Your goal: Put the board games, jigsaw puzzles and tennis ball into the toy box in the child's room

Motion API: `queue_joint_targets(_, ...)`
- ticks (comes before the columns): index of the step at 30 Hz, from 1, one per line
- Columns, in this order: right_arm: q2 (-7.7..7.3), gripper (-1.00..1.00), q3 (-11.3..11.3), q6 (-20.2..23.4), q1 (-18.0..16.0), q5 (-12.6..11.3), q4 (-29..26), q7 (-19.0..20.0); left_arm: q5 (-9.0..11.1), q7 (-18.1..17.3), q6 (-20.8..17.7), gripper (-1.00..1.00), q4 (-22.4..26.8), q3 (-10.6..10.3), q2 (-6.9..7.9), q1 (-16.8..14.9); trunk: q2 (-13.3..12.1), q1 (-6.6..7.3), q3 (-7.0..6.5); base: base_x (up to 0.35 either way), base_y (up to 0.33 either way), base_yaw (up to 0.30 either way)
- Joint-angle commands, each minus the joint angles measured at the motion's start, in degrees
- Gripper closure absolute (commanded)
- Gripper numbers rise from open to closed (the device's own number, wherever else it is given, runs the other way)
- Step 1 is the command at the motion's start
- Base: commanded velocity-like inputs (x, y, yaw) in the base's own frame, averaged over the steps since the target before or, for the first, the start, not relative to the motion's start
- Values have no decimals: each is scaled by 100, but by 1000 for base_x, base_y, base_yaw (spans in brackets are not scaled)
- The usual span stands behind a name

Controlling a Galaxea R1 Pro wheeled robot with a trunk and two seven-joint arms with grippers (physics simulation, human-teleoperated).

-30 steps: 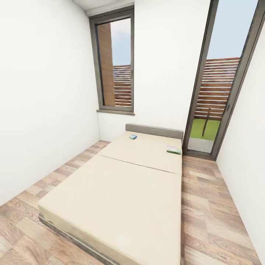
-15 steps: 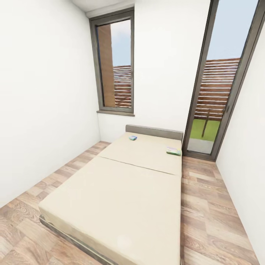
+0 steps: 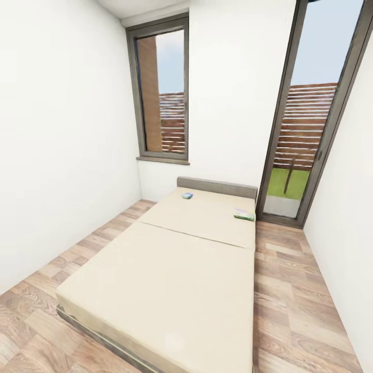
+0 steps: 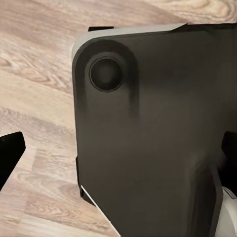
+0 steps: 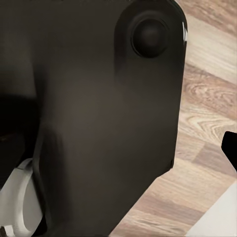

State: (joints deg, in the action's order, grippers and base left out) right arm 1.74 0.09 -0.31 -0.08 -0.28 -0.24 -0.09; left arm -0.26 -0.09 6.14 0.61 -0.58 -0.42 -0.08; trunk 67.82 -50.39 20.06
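The bed (image 3: 171, 269) with its beige two-part mattress stretches away from me to a grey headboard (image 3: 217, 187). Two board games lie on its far half: a small blue one (image 3: 187, 195) near the headboard on the left, and a white-and-green one (image 3: 244, 214) at the right edge. My left gripper (image 4: 118, 158) hangs over the robot's dark base and the wood floor, its black fingertips (image 4: 10, 153) far apart and nothing between them. My right gripper (image 5: 118, 153) hangs the same way, one fingertip (image 5: 231, 150) at the picture's edge. The table, toy box, jigsaw puzzles and tennis ball are out of view.
White walls close the room on the left and right. A tall window (image 3: 160, 93) and a glass door (image 3: 305, 119) are in the far wall. A strip of wood floor (image 3: 295, 290) runs along the bed's right side, and a narrower one (image 3: 77, 248) along its left.
The whole picture has shifted slightly, so the camera moved. The bed and both board games lie where they were.
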Motion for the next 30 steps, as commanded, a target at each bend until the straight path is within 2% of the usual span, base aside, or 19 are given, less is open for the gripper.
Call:
queue_joint_targets(1, 1, -100, 3, -3, -1, -1, -2, -2, -2, 0, 26, -100, 1, -5, 4, -1, -38, 22, -13, 0, 0, 0)
queue_joint_targets(21, 7, -100, -8, -1, -1, -9, -2, -5, -14, 0, 115, -100, 8, -10, 33, -1, -840, 462, -372, 0, 0, 0)
queue_joint_targets(30, 12, -100, -36, 16, -1, -26, -2, -2, -9, 0, 206, -100, 241, 7, 155, -1, -1201, 659, -534, 0, 0, 0)
